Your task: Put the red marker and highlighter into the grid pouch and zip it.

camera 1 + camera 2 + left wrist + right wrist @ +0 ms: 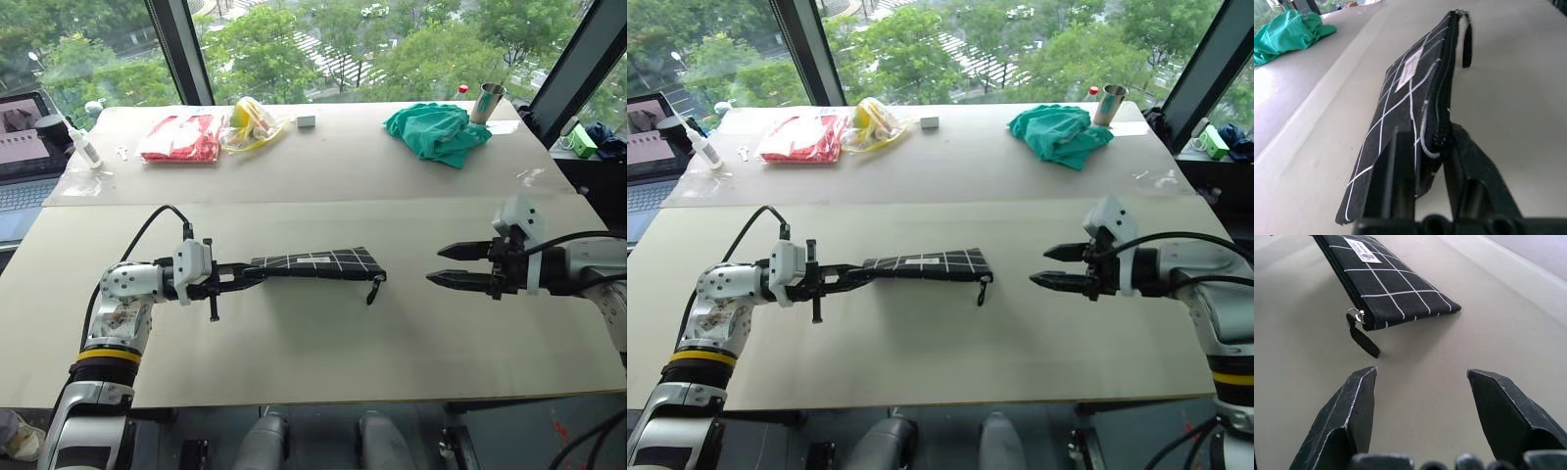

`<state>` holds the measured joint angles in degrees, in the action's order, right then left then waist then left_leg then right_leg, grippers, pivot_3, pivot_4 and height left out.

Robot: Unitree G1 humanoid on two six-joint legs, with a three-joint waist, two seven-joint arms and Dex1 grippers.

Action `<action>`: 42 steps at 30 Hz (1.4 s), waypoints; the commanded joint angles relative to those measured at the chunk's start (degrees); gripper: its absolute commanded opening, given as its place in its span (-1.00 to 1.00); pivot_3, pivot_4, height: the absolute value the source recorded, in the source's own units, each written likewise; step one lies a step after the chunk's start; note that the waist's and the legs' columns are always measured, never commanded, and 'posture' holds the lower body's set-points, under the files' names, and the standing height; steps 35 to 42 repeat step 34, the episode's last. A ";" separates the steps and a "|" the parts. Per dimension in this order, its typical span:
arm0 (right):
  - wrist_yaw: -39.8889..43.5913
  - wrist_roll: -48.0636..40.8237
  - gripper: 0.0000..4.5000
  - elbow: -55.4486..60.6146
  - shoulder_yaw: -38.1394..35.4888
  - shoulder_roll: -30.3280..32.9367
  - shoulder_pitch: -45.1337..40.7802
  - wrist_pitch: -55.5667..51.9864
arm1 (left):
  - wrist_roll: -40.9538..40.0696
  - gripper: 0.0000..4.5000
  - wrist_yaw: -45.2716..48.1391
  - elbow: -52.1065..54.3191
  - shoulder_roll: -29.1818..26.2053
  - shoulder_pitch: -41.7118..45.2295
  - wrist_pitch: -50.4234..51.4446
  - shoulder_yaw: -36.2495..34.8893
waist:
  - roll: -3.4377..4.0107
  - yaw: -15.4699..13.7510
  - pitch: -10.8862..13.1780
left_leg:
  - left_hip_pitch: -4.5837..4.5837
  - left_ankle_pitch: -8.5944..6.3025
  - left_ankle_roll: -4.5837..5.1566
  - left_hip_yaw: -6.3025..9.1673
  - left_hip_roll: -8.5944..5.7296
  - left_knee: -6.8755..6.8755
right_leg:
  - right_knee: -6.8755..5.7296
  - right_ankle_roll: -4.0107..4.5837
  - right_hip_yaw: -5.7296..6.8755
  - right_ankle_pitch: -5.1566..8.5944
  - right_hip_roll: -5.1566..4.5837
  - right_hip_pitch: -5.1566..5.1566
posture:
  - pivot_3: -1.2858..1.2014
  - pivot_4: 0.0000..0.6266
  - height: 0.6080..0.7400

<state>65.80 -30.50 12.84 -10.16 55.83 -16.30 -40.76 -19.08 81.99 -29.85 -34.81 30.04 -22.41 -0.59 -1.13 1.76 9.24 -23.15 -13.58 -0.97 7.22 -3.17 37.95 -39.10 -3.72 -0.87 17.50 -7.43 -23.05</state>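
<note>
Clearly, the left gripper (235,278) pinches only one end of the flat black white-gridded fabric pouch (318,261), which may slip free, while the right gripper (453,265) gapes empty well beyond its zipper pull (375,289).

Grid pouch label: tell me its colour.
White with small dark print, on the black grid pouch; the label shows best in the right wrist view.

Head pair: my two eyes look forward and down over the table (323,352) from above, side by side, sharing the whole tabletop as far as the window. Left wrist camera: close and low along my left gripper (1425,161), facing right down the grid pouch (1415,93). Right wrist camera: close above my right gripper (1422,401), facing left toward the pouch's far end and zipper pull (1362,339). Both wrist cameras share the pouch.
</note>
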 commanded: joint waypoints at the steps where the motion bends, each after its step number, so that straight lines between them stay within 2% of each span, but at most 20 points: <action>1: -1.74 -2.07 0.46 7.13 -4.77 0.83 4.36 -0.92 | -1.56 0.15 3.56 -0.72 1.56 2.99 -3.10 0.14 | 0.00 0.00 0.00 | 0.00 0.00 0.00 0.01 0.00 0.01 | 0.00 0.00 0.01 0.00 0.00 0.01 | 0.03 -0.52 1.00; 5: -3.93 -3.68 0.46 11.26 -5.04 -0.06 6.93 -2.46 | -3.24 0.79 6.89 2.76 1.29 2.10 2.11 1.36 | -0.01 0.22 0.00 | -0.01 -0.01 0.01 0.01 0.00 0.08 | -0.01 0.00 0.01 0.00 0.00 0.04 | 0.03 -0.52 1.00; 7: -4.68 -4.35 0.46 12.06 -4.72 -0.21 7.24 -2.70 | -3.51 0.96 7.11 3.88 0.56 1.26 2.72 0.74 | -0.01 0.63 0.00 | 0.00 -0.01 0.01 0.02 0.00 0.09 | -0.03 -0.01 0.01 0.00 0.00 0.05 | 0.03 -0.52 1.00; 9: -4.92 -5.46 0.46 12.44 -4.83 -0.47 7.30 -3.04 | -2.74 0.96 5.44 3.86 -0.04 0.91 1.96 -0.50 | -0.01 0.82 0.00 | 0.02 -0.01 0.02 0.04 0.01 0.09 | -0.06 0.00 0.02 0.00 0.00 0.04 | 0.03 -0.52 1.00; 13: -5.80 -12.84 0.46 13.75 -8.24 -1.78 4.19 -5.43 | -9.85 0.96 6.17 16.21 -10.06 -8.06 20.96 -4.46 | -0.03 1.79 0.02 | 0.02 -0.04 0.07 0.06 0.05 0.07 | -0.07 0.00 0.00 0.00 0.03 0.01 | 0.03 -0.52 1.00; 18: -7.57 -16.88 0.46 15.90 -9.14 -2.34 2.71 -6.20 | -15.82 0.96 -3.22 24.63 -15.93 -17.31 40.12 -11.27 | -0.01 1.39 0.03 | 0.14 -0.05 0.09 0.26 0.06 -0.02 | 0.02 -0.01 0.03 0.01 0.04 0.16 | 0.03 -0.52 1.00; 20: -7.58 -17.63 0.46 16.17 -9.72 -1.95 3.54 -6.08 | -17.49 0.96 -9.76 27.08 -18.35 -21.63 50.58 -15.05 | 0.00 0.93 0.04 | 0.34 -0.10 0.17 0.26 0.06 -0.02 | 0.09 -0.02 0.02 0.02 0.04 0.41 | 0.03 -0.52 1.00; 22: -7.42 -16.94 0.46 16.05 -10.11 -1.33 5.29 -5.44 | -20.57 0.96 -12.40 28.91 -20.13 -25.67 58.06 -19.57 | -0.03 0.66 0.06 | 0.38 -0.14 0.23 0.26 0.08 -0.03 | 0.14 -0.03 0.02 0.02 0.04 0.47 | 0.03 -0.52 1.00; 26: -7.80 -11.91 0.46 12.16 -9.77 -0.77 10.20 -2.93 | -24.37 0.96 -16.08 31.37 -17.98 -31.67 60.30 -29.45 | -0.04 0.04 0.06 | 0.38 -0.14 0.24 0.20 0.07 -0.03 | 0.15 -0.03 0.02 0.02 0.04 0.48 | 0.03 -0.52 1.00; 29: -9.70 -6.82 0.46 6.51 -8.88 -1.78 12.53 0.50 | -24.57 0.96 -20.24 32.14 -14.83 -34.15 60.06 -33.00 | -0.03 -0.53 0.06 | 0.55 -0.15 0.23 0.06 0.07 -0.04 | 0.24 -0.03 -0.08 0.02 0.03 0.64 | 0.03 -0.52 1.00; 34: -11.69 -3.95 0.46 1.47 -9.30 -5.16 14.84 3.48 | -24.52 0.96 -27.60 32.53 -9.12 -34.89 60.42 -33.96 | -0.04 -1.02 0.07 | 0.81 -0.17 0.21 -0.03 0.10 -0.15 | 0.25 -0.03 -0.15 0.02 0.03 0.82 | 0.03 -0.52 1.00; 42: -11.69 -3.95 0.46 1.47 -9.30 -5.16 14.84 3.48 | -24.52 0.96 -27.60 32.53 -9.12 -34.89 60.42 -33.96 | -0.04 -1.02 0.07 | 0.81 -0.17 0.21 -0.03 0.10 -0.15 | 0.25 -0.03 -0.15 0.02 0.03 0.82 | 0.03 -0.52 1.00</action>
